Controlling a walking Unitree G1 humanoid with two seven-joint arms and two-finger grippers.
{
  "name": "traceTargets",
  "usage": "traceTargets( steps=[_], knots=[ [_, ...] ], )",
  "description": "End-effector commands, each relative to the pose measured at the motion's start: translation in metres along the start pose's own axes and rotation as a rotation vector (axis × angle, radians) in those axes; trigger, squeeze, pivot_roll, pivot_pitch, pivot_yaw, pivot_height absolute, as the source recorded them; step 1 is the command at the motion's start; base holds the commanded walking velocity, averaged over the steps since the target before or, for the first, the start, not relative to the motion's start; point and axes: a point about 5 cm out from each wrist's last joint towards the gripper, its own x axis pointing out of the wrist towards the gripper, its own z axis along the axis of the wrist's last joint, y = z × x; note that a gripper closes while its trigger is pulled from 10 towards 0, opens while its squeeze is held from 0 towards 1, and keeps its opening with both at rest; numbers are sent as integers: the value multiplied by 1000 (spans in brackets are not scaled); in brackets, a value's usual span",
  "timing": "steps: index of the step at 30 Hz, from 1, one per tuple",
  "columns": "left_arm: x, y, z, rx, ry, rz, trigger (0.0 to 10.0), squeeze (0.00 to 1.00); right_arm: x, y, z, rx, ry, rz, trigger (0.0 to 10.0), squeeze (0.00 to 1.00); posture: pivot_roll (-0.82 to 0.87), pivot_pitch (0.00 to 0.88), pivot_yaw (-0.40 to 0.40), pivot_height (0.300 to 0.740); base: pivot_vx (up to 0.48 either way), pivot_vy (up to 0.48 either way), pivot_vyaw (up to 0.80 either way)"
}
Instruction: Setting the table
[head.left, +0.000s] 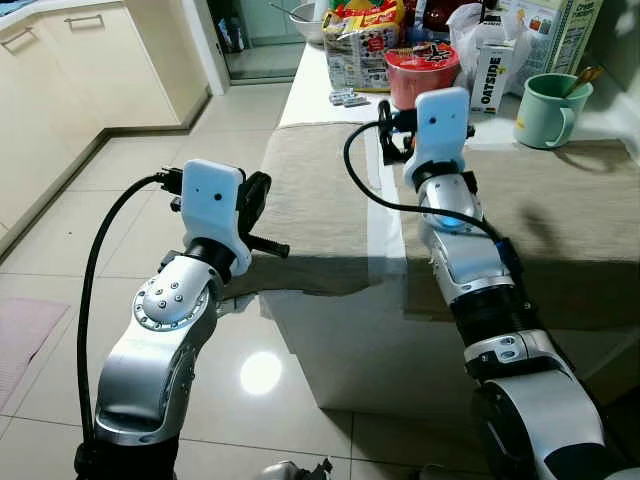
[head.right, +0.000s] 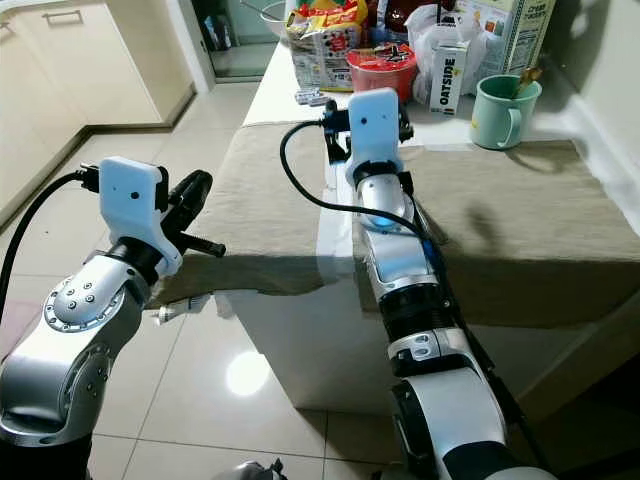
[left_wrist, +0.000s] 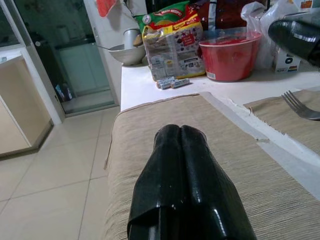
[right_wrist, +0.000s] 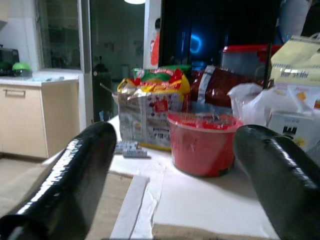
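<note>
**Me:** Left eye view first. I see my left gripper (head.left: 262, 205) at the near left edge of the table (head.left: 330, 100), just over the left mat (head.left: 310, 190). Its two black fingers (left_wrist: 187, 165) are pressed together, holding nothing.

**Helper:** How much room on that side?

**Me:** Lots. Past the mat's edge there is open tile floor (head.left: 150, 160), and cupboards (head.left: 60, 70) stand well apart along the far left.

**Helper:** And your right gripper?

**Me:** My right gripper (head.left: 392, 128) is over the far edge of the right mat (head.left: 560, 220). Its fingers (right_wrist: 75, 170) are spread wide, with nothing between them. A white strip of bare table runs between the two mats.

**Helper:** Where are the table things?

**Me:** A fork (left_wrist: 300, 105) lies on the right mat. A green mug (head.left: 548, 108) stands near that mat's far right corner, with something sticking out of it.

**Helper:** Can you read anything?

**Me:** A white carton (head.left: 492, 72) says OATSIDE. It stands beside a red bowl (head.left: 420, 72) at the crowded far end, next to a snack bag (head.left: 362, 40). The writing on the bag is too small to read.
</note>
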Motion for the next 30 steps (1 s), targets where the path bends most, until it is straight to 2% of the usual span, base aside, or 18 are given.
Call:
traceTargets(
  steps=[1,5,6,7,8,9,10,11,13,14,16,21,25,27,28,30],
  knots=[
    [1,3,0,12,-2,11,10000,0,-2,2,1,35,17,0,10000,1000,-38,8,151,740,0,0,0],
    [2,4,0,13,-2,8,10000,0,-10,1,0,42,34,-6,10000,1000,-45,9,152,740,0,0,0],
    [2,3,0,13,-1,4,10000,0,-22,-2,0,-1,33,-9,10000,992,-58,12,156,740,0,0,0],
    [2,2,-1,12,2,0,10000,0,-30,-7,1,-17,32,-13,10000,0,-71,14,159,740,0,0,0],
    [2,2,-1,12,2,0,10000,0,-30,-7,1,-17,32,-13,10000,0,-71,14,159,740,0,0,0],
    [2,2,-3,8,7,-6,10000,0,-41,-15,5,-33,30,-22,10000,0,-92,16,165,740,0,0,0],
    [2,2,-3,8,7,-6,10000,0,-41,-15,5,-33,30,-22,10000,0,-92,16,165,740,0,0,0],
    [3,0,-5,3,12,-15,10000,0,-44,-26,12,-44,21,-43,10000,0,-107,15,169,740,0,0,0],
    [4,-1,-5,0,13,-20,10000,0,-44,-31,17,-46,13,-55,10000,0,-116,15,171,740,0,0,0],
    [5,-2,-6,-3,14,-27,10000,0,-41,-37,27,-43,-3,-73,10000,0,-124,12,174,740,0,0,0],
    [7,-3,-7,-5,13,-34,10000,0,-38,-41,38,-39,-28,-89,10000,0,-130,9,178,740,0,0,0],
    [11,-5,-5,-8,7,-49,10000,0,-24,-52,79,-29,-117,-128,10000,0,-135,4,191,740,0,0,0],
    [12,-5,-5,-8,7,-56,10000,0,-14,-52,75,-40,-88,-133,10000,0,-135,2,198,740,0,0,0],
    [12,-6,-5,-6,7,-63,10000,0,-7,-50,62,-40,-26,-132,10000,0,-133,3,198,740,0,0,0],
    [12,-7,-4,-4,4,-69,10000,0,-2,-43,49,-53,30,-108,10000,0,-119,4,201,740,0,0,0],
    [12,-7,-3,0,3,-71,10000,0,2,-38,37,-45,87,-89,10000,0,-105,6,199,740,0,0,0]
  ],
)
